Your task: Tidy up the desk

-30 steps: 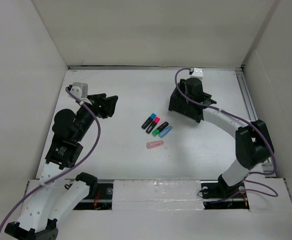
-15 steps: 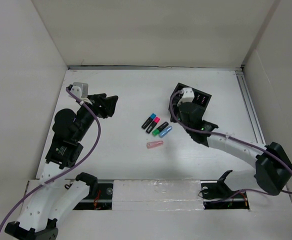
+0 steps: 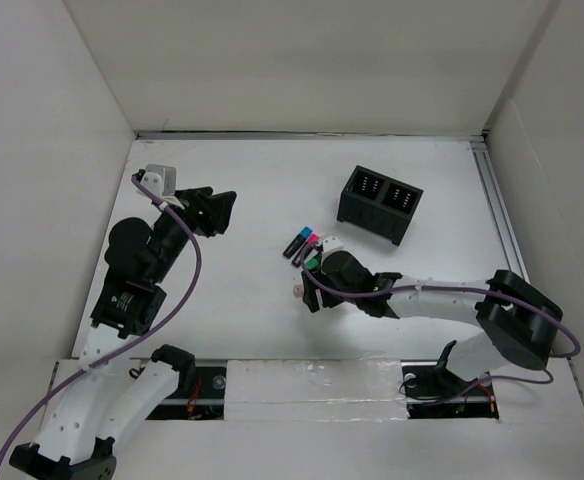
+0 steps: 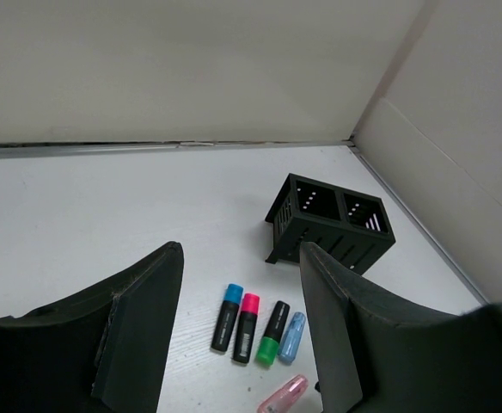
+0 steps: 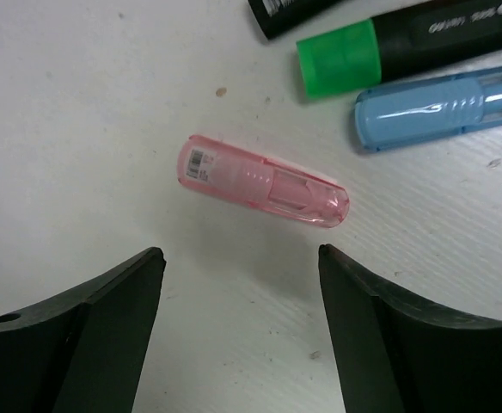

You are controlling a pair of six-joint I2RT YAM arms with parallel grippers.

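Hovering over the desk, the right gripper, fingers apart, has the pink marker, perhaps a glue stick, just ahead, lying nearly finger to finger; the left gripper, also spread, is farther off

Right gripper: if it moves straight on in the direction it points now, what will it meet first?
Most likely the pink tube, which lies on the desk just ahead of the open right gripper. Depth is unclear, so it may touch the bare desk beside it instead.
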